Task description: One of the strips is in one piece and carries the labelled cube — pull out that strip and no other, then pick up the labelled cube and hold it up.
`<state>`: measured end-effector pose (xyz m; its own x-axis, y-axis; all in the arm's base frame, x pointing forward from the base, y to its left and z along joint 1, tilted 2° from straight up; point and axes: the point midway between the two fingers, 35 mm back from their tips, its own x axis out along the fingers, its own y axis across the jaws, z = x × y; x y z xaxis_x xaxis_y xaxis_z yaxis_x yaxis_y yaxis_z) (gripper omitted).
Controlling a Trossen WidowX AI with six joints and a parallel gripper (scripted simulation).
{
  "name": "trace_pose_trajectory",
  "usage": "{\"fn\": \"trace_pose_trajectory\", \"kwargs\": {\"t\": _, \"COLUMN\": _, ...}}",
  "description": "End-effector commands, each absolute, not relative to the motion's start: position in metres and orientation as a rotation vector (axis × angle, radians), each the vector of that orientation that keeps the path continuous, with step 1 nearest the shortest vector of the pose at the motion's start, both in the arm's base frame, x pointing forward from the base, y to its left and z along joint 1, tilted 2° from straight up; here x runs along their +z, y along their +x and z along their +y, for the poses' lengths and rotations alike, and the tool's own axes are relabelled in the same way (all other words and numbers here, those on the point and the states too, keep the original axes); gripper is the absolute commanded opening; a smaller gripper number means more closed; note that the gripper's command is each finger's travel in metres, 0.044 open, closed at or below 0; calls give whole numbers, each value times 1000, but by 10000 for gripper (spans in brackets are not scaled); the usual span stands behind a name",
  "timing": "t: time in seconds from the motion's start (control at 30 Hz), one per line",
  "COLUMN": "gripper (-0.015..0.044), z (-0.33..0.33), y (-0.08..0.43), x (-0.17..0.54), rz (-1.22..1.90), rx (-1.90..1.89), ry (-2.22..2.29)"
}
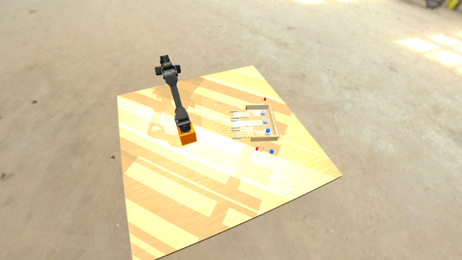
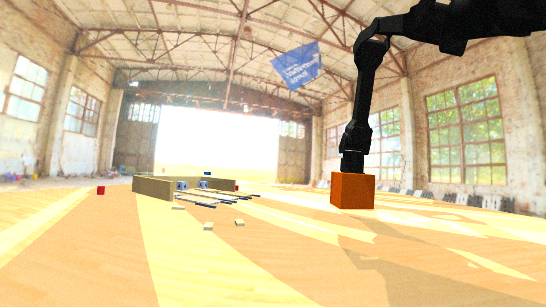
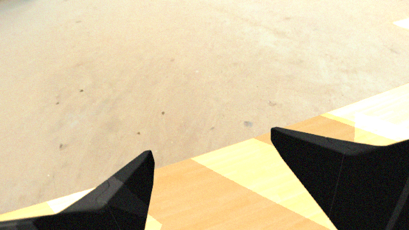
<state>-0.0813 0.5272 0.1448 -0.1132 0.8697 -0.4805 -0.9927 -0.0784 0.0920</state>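
Gripper (image 3: pixel 212 140) is wide open and holds nothing, so I judge I'm only reaching: next I must swing over to the whole middle strip (image 1: pixel 248 123), whose labelled cube (image 1: pixel 264 121) sits in the wooden frame (image 1: pixel 274 120).

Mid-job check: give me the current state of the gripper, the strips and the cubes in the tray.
gripper: open, holding nothing, raised far from the tray
fingers: wide apart
tray: open toward the arm
strips: flat, none pulled out
labelled cubes: resting on strips inside the tray
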Motion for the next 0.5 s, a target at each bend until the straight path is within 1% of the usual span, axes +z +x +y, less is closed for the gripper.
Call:
{"fn": "trace_pose_trajectory", "kwargs": {"t": 0.0, "gripper": 400, "z": 514, "y": -9, "x": 148, "rz": 474, "rx": 1509, "ry": -330}}
{"fn": "trace_pose_trajectory", "kwargs": {"t": 0.23, "gripper": 400, "z": 469, "y": 109, "x": 152, "rz": 503, "rx": 1278, "ry": -287}}
{"fn": "trace_pose_trajectory", "kwargs": {"t": 0.47, "gripper": 400, "z": 394, "y": 209, "x": 152, "rz": 533, "rx": 1036, "ry": -238}}
